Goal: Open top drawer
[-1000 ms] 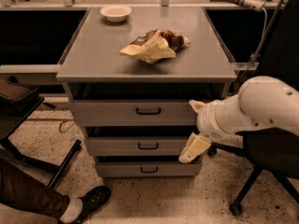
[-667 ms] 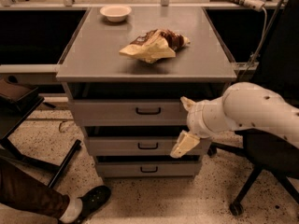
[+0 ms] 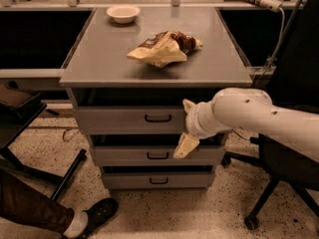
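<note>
Top drawer [image 3: 114, 121] is sitting pushed in under the cabinet top, highest of three grey fronts, its black handle [image 3: 158, 118] showing at centre.

Cabinet [image 3: 99, 73] is filling mid-frame. Its far edge is running into a metal rail at 12 o'clock.

Arm [image 3: 249, 113] is reaching in from 3 o'clock, cut off by the right edge. Compared with a second ago it is sitting further left, now covering the drawer front's right end.

Office chair [image 3: 271, 183] is standing at 4 o'clock, partly hidden behind the arm.

Middle drawer [image 3: 124, 156] and bottom drawer [image 3: 129, 179] are sitting shut below; the middle one's right part is being blocked by the lower finger.

Snack bag [image 3: 164, 48] is lying mid-top, unchanged. Bowl [image 3: 123, 13] is resting at 11 o'clock from it, also unchanged.

Shoe [image 3: 97, 213] and a trouser leg are poking in at 7 o'clock, the wearer cut off.

Gripper [image 3: 182, 128] is hovering just at 3 o'clock of the handle, not touching it, fingers [image 3: 186, 146] spread wide, one above and one below, holding nothing. It is sitting closer to the handle than before.
</note>
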`<state>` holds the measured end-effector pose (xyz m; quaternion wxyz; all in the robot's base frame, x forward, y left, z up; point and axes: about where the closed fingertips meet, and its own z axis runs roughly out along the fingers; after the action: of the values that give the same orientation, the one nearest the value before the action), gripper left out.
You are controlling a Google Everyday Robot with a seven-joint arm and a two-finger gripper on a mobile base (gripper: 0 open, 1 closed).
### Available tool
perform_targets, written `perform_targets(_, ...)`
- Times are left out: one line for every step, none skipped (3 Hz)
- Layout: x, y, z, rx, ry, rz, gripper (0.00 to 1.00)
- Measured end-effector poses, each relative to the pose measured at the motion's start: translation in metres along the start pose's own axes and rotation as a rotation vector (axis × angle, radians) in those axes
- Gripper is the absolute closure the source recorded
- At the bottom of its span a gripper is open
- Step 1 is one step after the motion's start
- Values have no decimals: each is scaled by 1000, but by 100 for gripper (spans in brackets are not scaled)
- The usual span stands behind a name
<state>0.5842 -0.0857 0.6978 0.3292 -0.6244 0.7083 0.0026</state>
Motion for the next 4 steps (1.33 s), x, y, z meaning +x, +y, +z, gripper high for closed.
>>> perform_targets(0,-19,29,-1,27,-2,0)
perform_targets(1,-34,55,-9,54,5,0)
perform_targets(9,-36,76,-40,92,15,0)
perform_targets(21,-28,78,-93,132,22,0)
